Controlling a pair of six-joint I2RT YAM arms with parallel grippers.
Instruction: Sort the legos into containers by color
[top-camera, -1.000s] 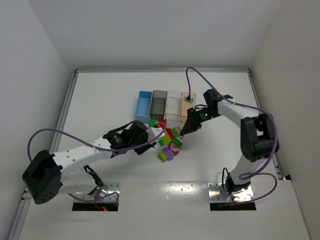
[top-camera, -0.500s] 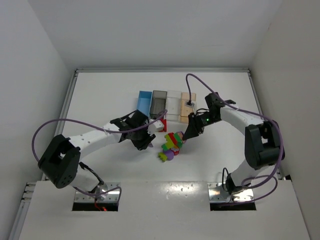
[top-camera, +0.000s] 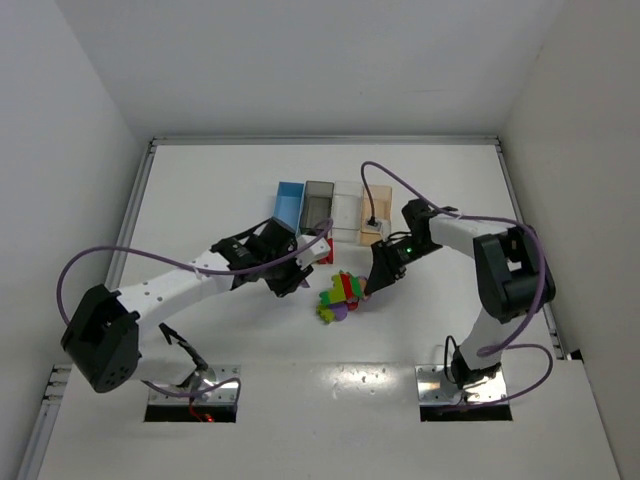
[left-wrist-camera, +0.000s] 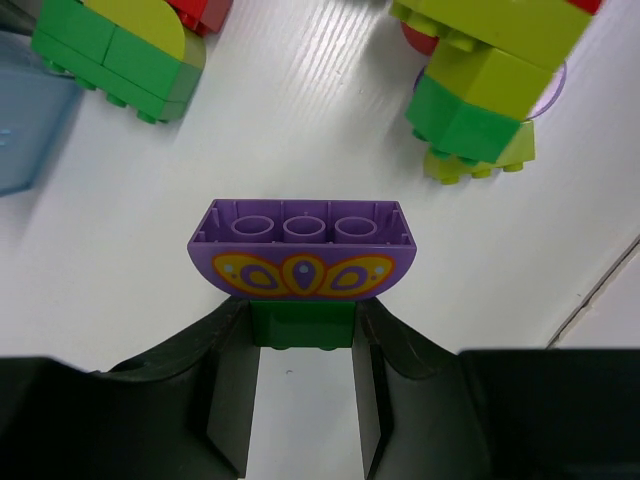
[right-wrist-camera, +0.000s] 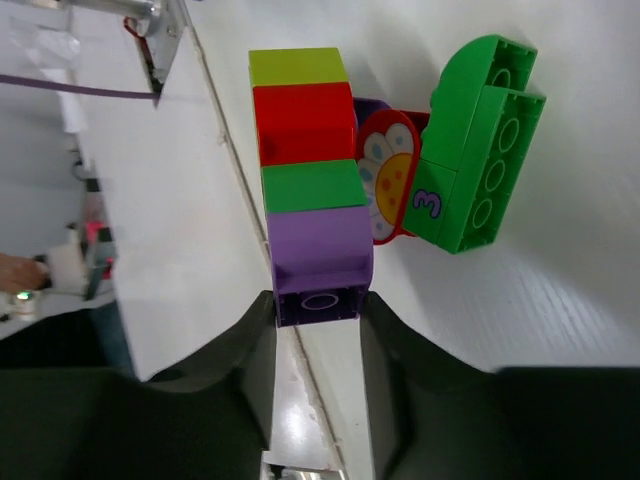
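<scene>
My left gripper (left-wrist-camera: 302, 320) is shut on a small green lego (left-wrist-camera: 302, 328) with a purple curved butterfly lego (left-wrist-camera: 300, 245) stuck on it. In the top view this gripper (top-camera: 300, 272) is just left of the lego pile (top-camera: 340, 292). My right gripper (right-wrist-camera: 318, 305) is shut on the purple end brick (right-wrist-camera: 318, 265) of a purple, green, red and yellow-green stack. In the top view it (top-camera: 372, 285) is at the pile's right edge. The blue (top-camera: 288, 205), dark grey (top-camera: 318, 205), clear (top-camera: 346, 210) and tan (top-camera: 376, 205) bins stand in a row behind.
Green bricks marked "3" (right-wrist-camera: 480, 140) and a flower piece (right-wrist-camera: 390, 180) lie against the held stack. Green and yellow-green legos (left-wrist-camera: 115, 45) lie by the blue bin's corner (left-wrist-camera: 25, 120). A mixed stack (left-wrist-camera: 480, 70) lies ahead on the right. A red brick (top-camera: 325, 250) lies near the bins.
My right gripper has come down toward the pile, still closed on the stack's purple end. My left gripper has hardly moved with its purple and green legos.
</scene>
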